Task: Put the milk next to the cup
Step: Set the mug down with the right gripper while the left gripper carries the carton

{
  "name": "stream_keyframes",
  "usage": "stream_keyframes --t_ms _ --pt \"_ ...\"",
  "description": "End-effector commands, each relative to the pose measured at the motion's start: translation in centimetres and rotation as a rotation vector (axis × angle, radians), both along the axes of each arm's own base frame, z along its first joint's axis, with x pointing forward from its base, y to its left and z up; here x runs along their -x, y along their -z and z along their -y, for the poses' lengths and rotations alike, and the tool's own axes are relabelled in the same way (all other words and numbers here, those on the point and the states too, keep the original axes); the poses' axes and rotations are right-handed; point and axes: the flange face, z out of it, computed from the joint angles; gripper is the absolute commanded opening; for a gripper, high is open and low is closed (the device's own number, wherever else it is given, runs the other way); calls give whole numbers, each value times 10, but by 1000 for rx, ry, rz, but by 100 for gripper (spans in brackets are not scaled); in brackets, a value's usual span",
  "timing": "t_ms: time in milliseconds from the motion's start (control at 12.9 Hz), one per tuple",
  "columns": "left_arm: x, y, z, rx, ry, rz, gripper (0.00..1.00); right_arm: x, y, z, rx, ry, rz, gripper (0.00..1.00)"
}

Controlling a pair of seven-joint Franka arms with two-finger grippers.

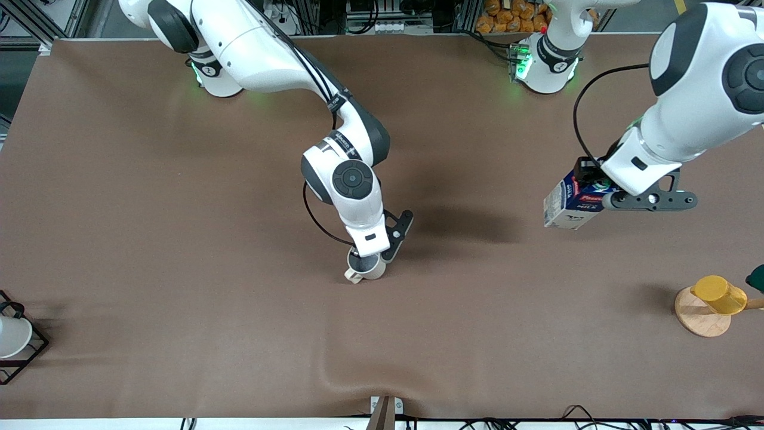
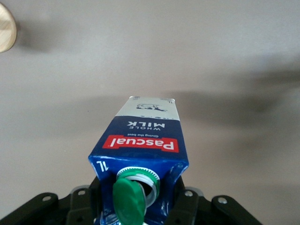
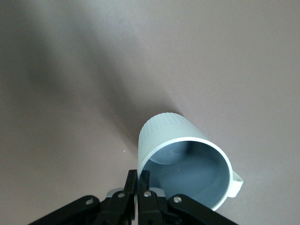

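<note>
The milk (image 1: 570,203), a dark blue carton with a red band, hangs tilted in my left gripper (image 1: 595,190) above the table toward the left arm's end. In the left wrist view the fingers (image 2: 187,206) clamp the carton (image 2: 143,140) at its top on both sides of the green cap (image 2: 129,201), so the left gripper (image 2: 139,204) is shut on it. The pale cup (image 1: 367,267) hangs just above mid-table. My right gripper (image 1: 365,255) is over it, shut on its rim. The right wrist view shows the right gripper (image 3: 143,180) pinching the cup (image 3: 187,159) wall, with the handle away from the fingers.
A yellow cup (image 1: 719,294) hangs on a wooden mug stand with a round base at the left arm's end, near the front camera; the base also shows in the left wrist view (image 2: 5,28). A white cup in a black wire frame (image 1: 12,337) sits at the right arm's end.
</note>
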Motion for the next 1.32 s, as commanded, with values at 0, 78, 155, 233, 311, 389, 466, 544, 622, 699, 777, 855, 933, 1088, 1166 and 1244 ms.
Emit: stream_keyframes --t_ms 0,78,155,233,311,389,466,544,622,699,777,855,933,1088,1166,1244 --pt "11 -11 27 14 -14 -3 57 15 -5 -14 31 40 -23 0" --pt "13 -9 37 13 -28 -5 57 20 -4 -17 42 62 -33 0" --pt "16 -8 48 11 -38 -7 56 22 -4 -19 58 76 -22 0" --pt "18 -5 55 9 -47 -13 56 25 -4 -22 72 71 -9 0" --pt "20 -6 62 8 -52 -11 56 24 -4 -22 81 66 -1 1" --pt "23 -8 67 9 -46 -9 55 24 -4 -21 82 67 -2 43" --pt "30 -11 73 0 -37 -25 55 21 -7 -19 76 73 1 99" --pt "34 -16 74 4 -39 -37 55 19 -13 -17 66 77 8 100" --pt "36 -19 74 11 -42 -51 55 19 -23 -17 56 79 15 100" --pt "38 -20 74 18 -44 -69 55 17 -32 -15 51 91 21 100" --pt "38 -23 77 40 -51 -72 55 13 -54 -11 31 103 40 100" --pt "38 -22 82 60 -68 -82 55 3 -72 3 15 135 53 100" --pt "37 -20 88 75 -93 -84 55 -7 -92 19 -5 175 67 100" --pt "37 0 118 82 -65 -106 52 -27 -126 65 -28 242 84 100" --pt "30 7 130 101 -67 -90 52 -31 -144 88 -35 272 90 100" --pt "26 15 143 106 -90 -94 51 -35 -153 113 -33 303 88 100"
